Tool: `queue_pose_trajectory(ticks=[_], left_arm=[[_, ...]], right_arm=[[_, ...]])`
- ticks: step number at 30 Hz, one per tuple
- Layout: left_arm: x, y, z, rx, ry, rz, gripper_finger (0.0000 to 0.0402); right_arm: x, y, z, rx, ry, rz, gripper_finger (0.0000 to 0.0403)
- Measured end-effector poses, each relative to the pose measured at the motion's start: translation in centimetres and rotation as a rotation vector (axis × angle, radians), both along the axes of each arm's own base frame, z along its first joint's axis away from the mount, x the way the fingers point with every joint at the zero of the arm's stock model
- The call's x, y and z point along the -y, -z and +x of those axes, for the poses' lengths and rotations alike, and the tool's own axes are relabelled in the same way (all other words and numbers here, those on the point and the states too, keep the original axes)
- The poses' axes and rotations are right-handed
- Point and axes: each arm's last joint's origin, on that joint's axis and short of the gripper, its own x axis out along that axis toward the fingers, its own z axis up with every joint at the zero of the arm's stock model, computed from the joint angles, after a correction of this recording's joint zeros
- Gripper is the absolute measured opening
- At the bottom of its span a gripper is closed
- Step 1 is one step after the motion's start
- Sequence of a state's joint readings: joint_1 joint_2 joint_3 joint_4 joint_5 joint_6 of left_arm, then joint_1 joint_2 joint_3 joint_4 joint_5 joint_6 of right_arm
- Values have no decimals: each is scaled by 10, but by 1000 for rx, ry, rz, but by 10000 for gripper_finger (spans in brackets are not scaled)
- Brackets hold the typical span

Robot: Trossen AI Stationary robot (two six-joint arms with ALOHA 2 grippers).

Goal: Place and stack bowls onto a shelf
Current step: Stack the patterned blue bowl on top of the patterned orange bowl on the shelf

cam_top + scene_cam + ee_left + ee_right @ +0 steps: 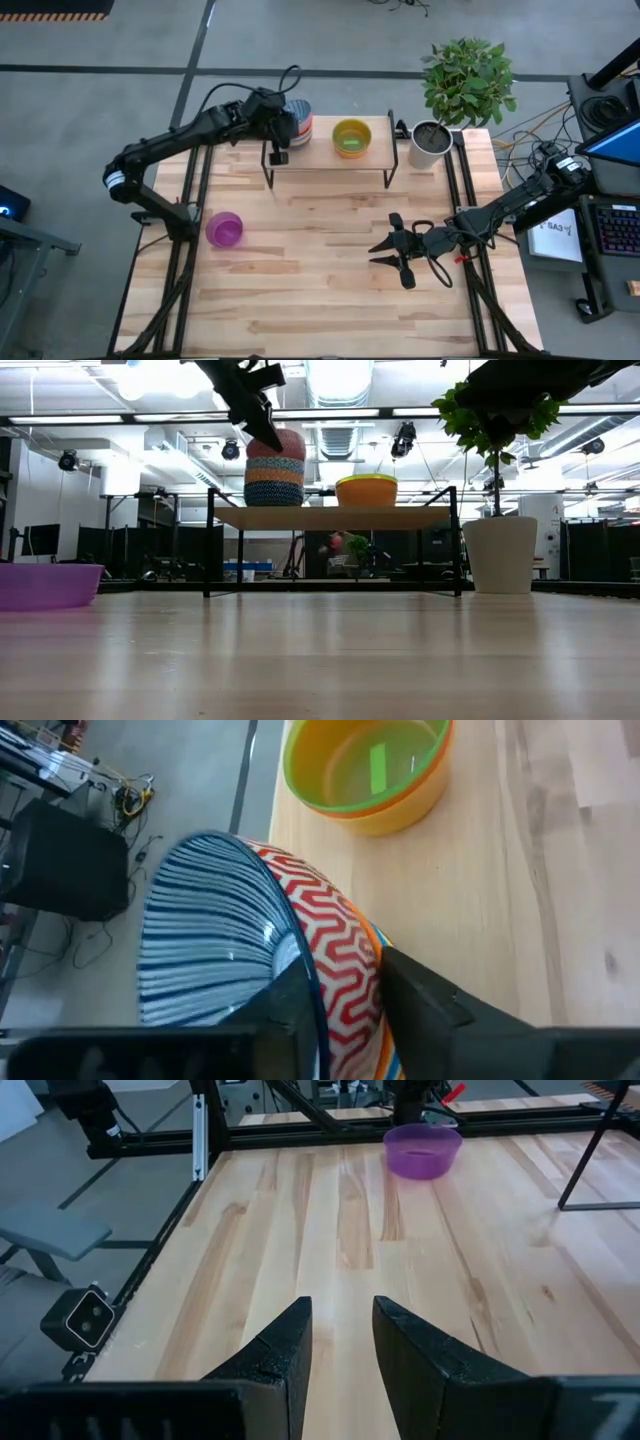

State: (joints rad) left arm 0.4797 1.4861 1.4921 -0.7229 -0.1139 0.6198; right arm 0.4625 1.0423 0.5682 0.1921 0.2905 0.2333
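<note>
Wooden shelf [325,163], striped bowl [215,935] rim between left gripper [345,995] jaws, jaws slightly apart, right gripper [340,1342] jaws apart.

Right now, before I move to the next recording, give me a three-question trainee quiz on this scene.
1. True or false: the purple bowl is on the shelf.
2. Which gripper is at the bowl stack? A) left gripper B) right gripper C) neither
3. Fill in: the top bowl of the stack, seen in the left wrist view, is blue-white ______.

Key:
1. False. It sits on the table, left of centre, apart from the shelf.
2. A. Its fingers straddle the top bowl's rim; the right gripper waits open over bare table.
3. Striped. Beside the stack stands a yellow bowl with a green one nested inside.
</note>
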Motion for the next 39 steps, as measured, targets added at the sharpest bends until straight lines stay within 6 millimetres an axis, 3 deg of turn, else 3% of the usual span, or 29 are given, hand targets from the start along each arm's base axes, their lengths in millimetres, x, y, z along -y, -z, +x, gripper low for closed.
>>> queue_pose_trajectory(ticks=[9, 14, 20, 28, 33, 39], left_arm=[[3, -11, -4, 31, -26, -11, 170], [13, -29, -12, 131, 14, -56, 183], [14, -39, -11, 300, 9, -63, 141], [9, -10, -2, 250, -16, -106, 70], [9, 3, -2, 215, -24, -119, 55], [10, 1, -4, 223, -55, -112, 52]], right_arm=[[0, 0, 0, 0, 0, 1, 98], [0, 0, 0, 0, 0, 0, 98], [0, 0, 0, 2, -3, -9, 98], [0, 0, 0, 1, -3, -8, 98], [0, 0, 0, 1, -3, -8, 98], [0, 0, 0, 1, -2, -5, 98]])
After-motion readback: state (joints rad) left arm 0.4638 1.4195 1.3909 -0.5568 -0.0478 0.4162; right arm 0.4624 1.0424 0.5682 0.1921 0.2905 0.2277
